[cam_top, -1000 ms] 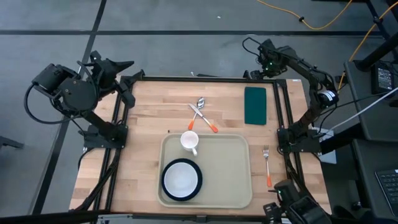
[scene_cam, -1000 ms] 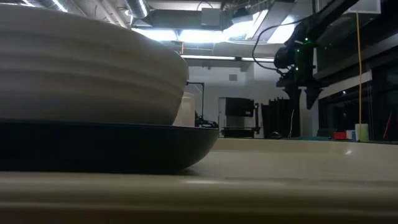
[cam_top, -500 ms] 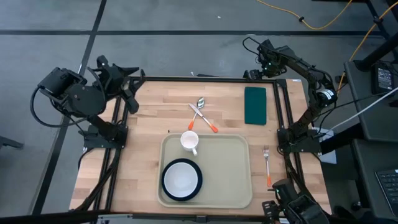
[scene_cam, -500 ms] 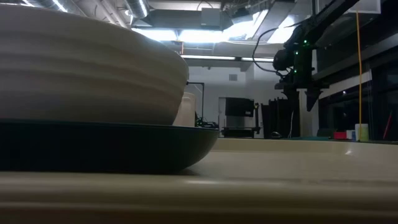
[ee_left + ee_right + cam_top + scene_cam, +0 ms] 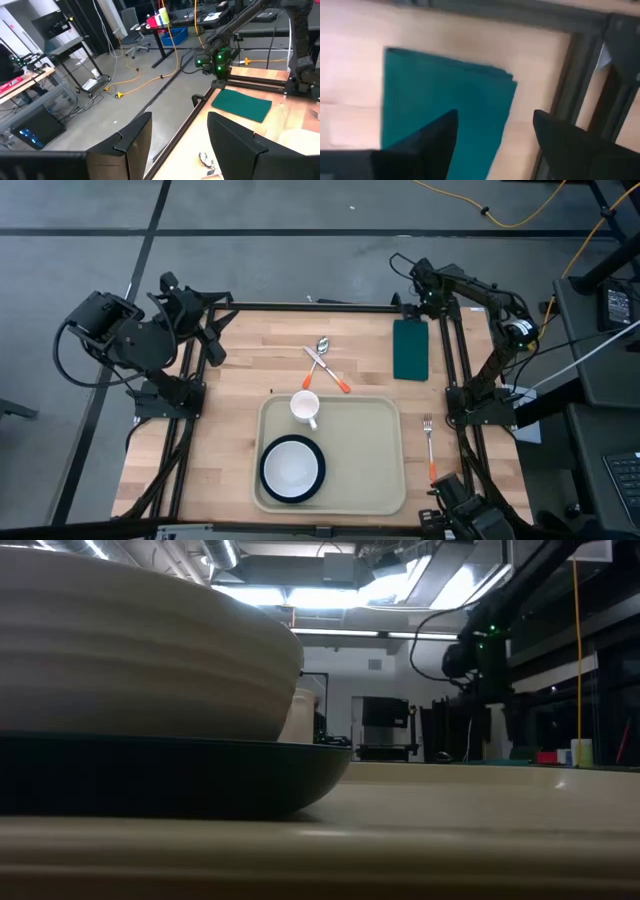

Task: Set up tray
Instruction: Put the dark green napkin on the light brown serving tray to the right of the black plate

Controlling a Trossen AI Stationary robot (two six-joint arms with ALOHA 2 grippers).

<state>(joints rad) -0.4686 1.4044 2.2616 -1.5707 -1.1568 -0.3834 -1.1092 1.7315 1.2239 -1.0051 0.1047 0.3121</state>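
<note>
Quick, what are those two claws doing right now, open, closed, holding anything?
Left gripper: open, holding nothing, at the table's far left corner.
Right gripper: open, holding nothing, above the green napkin.

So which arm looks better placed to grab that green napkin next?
The right one, probably. Its fingers stand open directly over the green napkin, while the left gripper waits at the table's opposite far corner.
</note>
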